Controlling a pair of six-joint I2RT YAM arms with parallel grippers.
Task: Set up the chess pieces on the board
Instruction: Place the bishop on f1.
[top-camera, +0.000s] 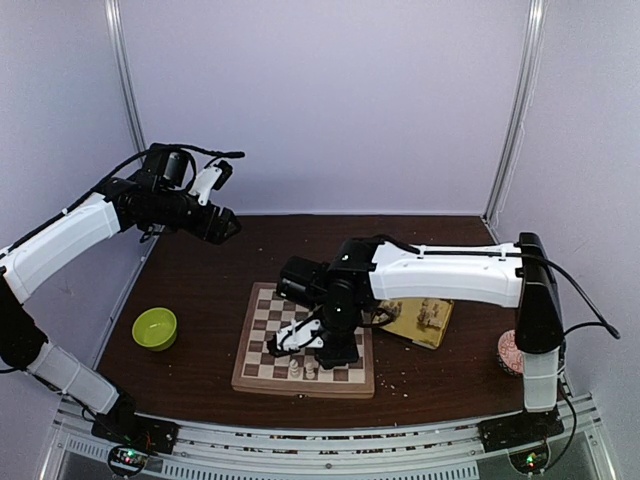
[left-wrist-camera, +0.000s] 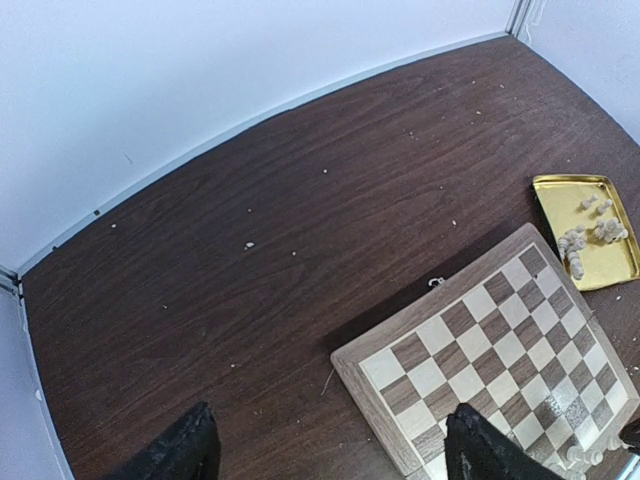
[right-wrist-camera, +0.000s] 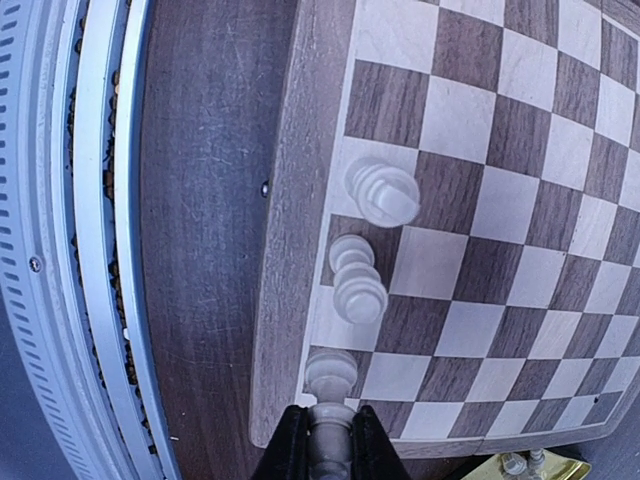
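1. Right tool (right-wrist-camera: 328, 452) pinches a cream piece (right-wrist-camera: 330, 385), its two dark fingers pressed against the stem from either side. Its arm reaches in from the right, low over the board.
2. That piece is over the near edge row of the board (top-camera: 258, 335), toward the row's right end. I cannot tell whether its base touches the square.
3. Two more pieces (right-wrist-camera: 358, 285) stand upright in the same row, to the left of the held one and apart from each other.
4. The board lies flat on the dark brown bench (top-camera: 200, 275), near its front edge and about midway across. Its other squares that show are bare.
5. A gold tray (left-wrist-camera: 556, 200) lies just beside the board's right side, with the right arm partly covering it in the top view. It holds a loose cluster of cream pieces, some of them lying on their sides.
6. Left tool (left-wrist-camera: 330, 440) hangs high over the left far part of the bench, its fingers spread wide and well apart from the board.
7. A green bowl (top-camera: 155, 328) sits on the bench left of the board.
8. A pink thing (top-camera: 508, 350) lies at the bench's right edge, half hidden behind the right arm.
9. Pale crumbs (left-wrist-camera: 249, 244) are scattered over the bench.
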